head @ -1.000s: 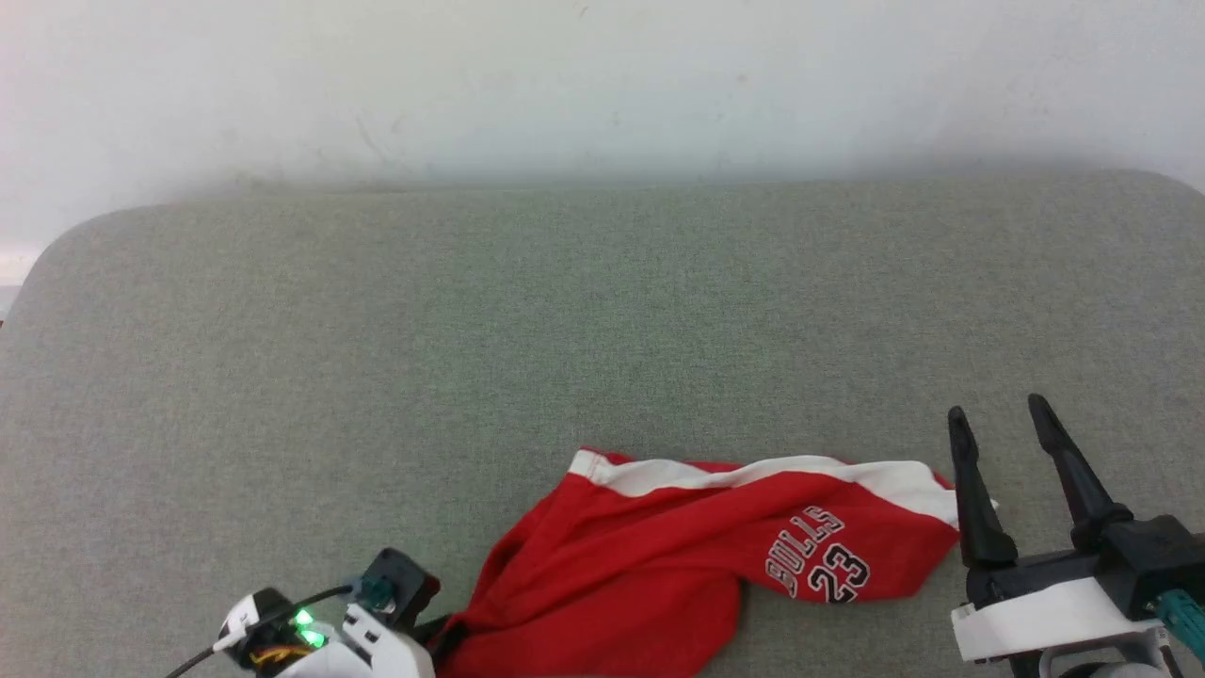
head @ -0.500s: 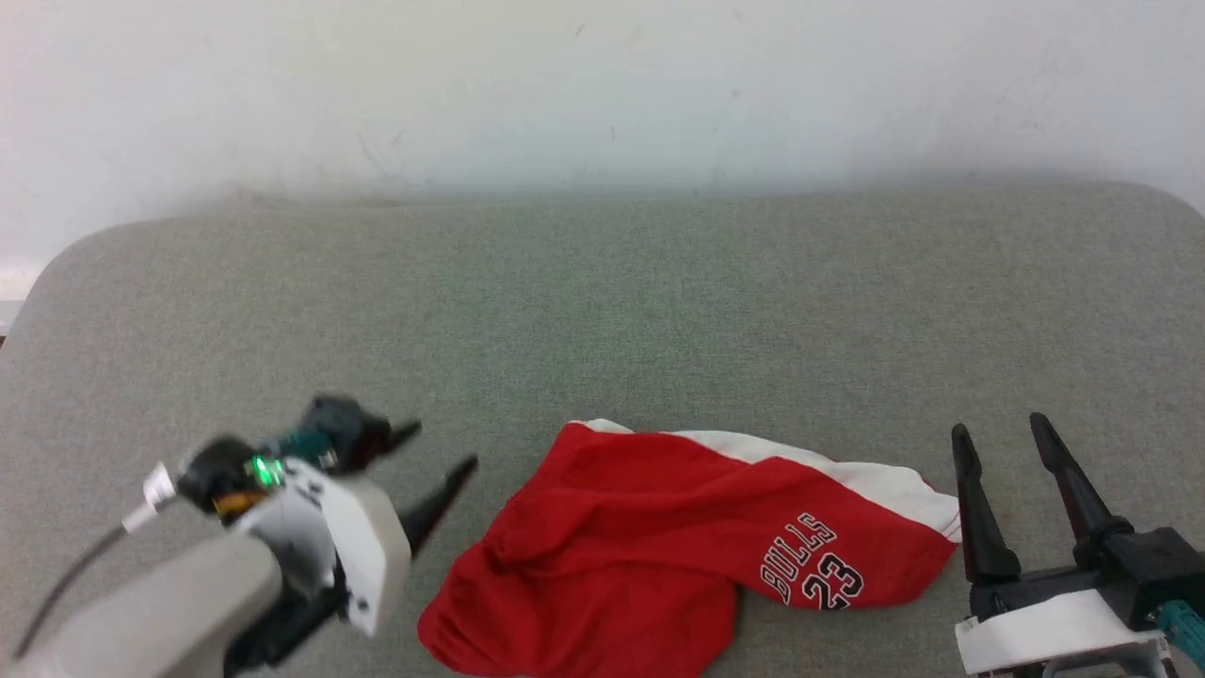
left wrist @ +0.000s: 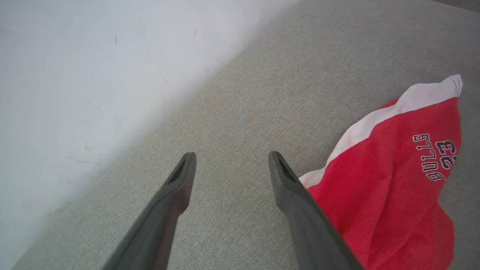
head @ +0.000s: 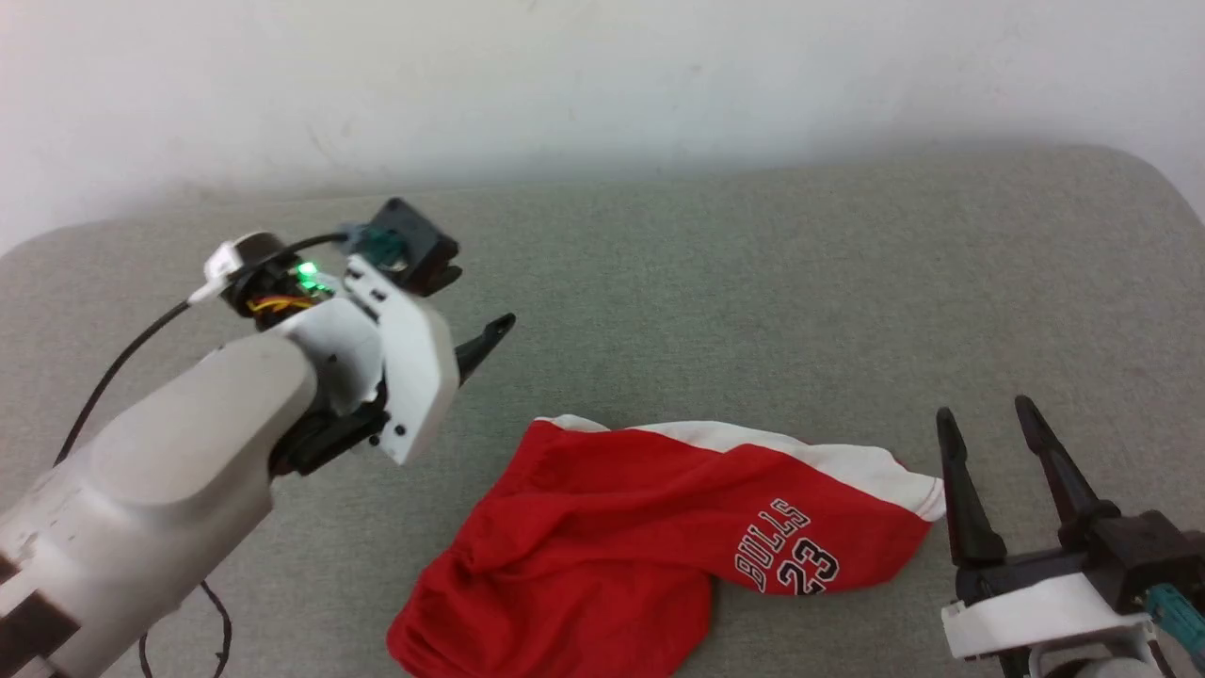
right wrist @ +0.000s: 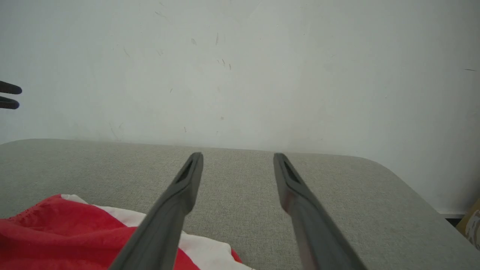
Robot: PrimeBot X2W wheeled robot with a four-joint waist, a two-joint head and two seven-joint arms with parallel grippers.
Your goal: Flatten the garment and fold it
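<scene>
Head view: we are holding the left pincer spread, raised left of the garment, which is lying crumpled on the grey surface. The right pincer, spread too, is standing just beside its white edge. Left wrist view: the garment is lying at right. Right wrist view: lower left.

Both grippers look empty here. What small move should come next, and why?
Probably lower the left gripper onto the bunched left end of the red basketball shorts and pinch it. Both grippers stand open and empty, the right gripper sits beside their right end, and the shorts lie crumpled on the grey surface.
</scene>
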